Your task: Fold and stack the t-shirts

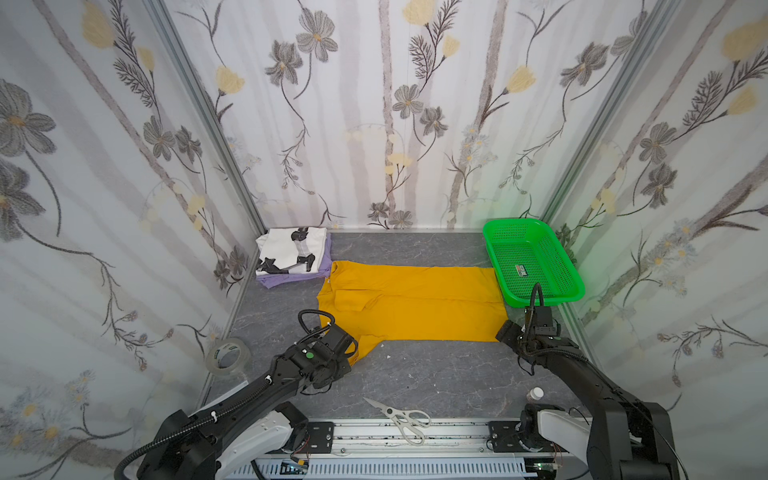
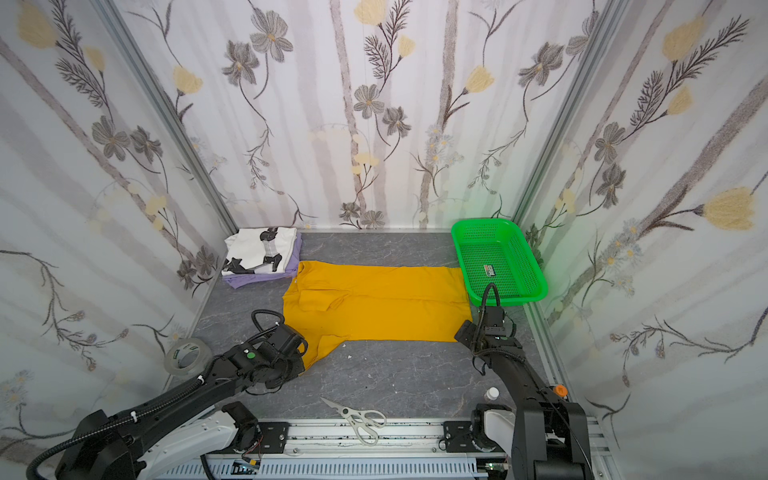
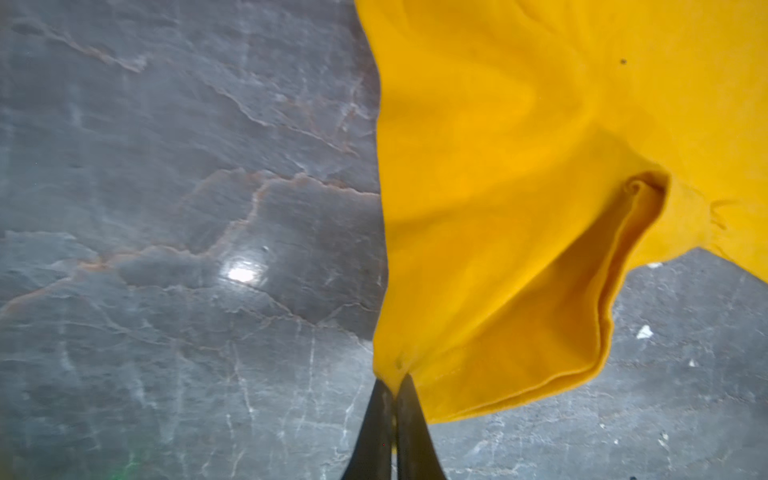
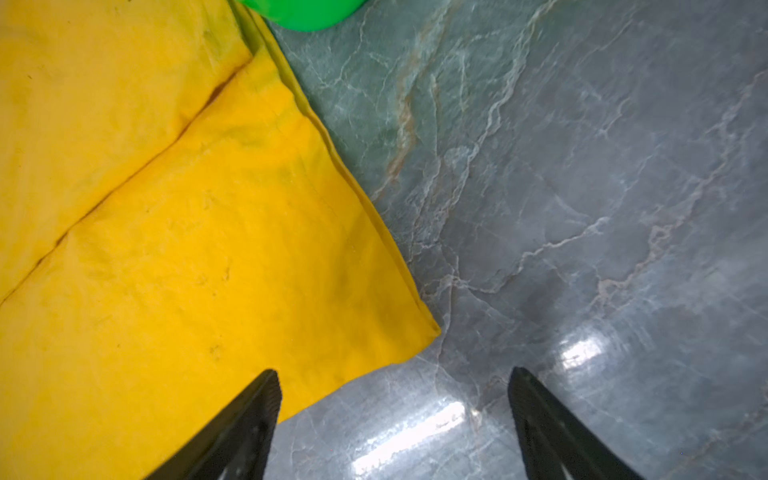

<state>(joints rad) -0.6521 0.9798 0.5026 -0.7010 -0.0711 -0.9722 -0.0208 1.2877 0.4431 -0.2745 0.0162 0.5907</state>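
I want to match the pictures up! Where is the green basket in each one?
In a top view: green basket, far right corner, beside the yellow shirt.
In a top view: basket in that same corner.
Left wrist: not in it.
Right wrist: green sliver past the shirt's hem.
Shared landmark: the yellow shirt.

Nothing is reading clearly anywhere. A small label (image 1: 521, 270) is lying inside the green basket (image 1: 511, 222), and dark print is showing inside the tape roll (image 1: 212, 360); both are appearing too small to read.
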